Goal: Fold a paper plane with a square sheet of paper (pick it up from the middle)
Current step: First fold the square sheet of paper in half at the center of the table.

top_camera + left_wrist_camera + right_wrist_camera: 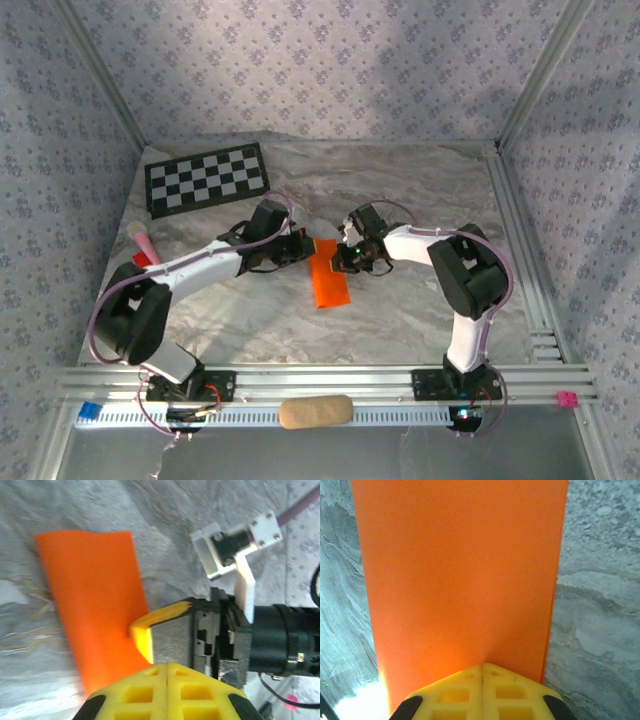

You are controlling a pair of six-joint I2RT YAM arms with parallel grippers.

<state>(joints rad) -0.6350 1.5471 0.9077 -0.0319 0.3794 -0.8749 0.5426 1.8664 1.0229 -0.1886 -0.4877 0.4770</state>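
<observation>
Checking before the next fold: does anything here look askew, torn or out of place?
Nothing damaged. The square sheet of paper, folded to a narrow strip, sits slanted between the arms, one long edge pressed by the right gripper. No tear shows.

Square sheet of paper (329, 282) between left hand (308, 246) and right hand (342, 258), checkerboard (207, 180) behind, leftward

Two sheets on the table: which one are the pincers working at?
The orange paper in the middle: left pincer is raised near its far end, right pincer is at its long edge. The checkerboard sheet lies apart, far left.
</observation>
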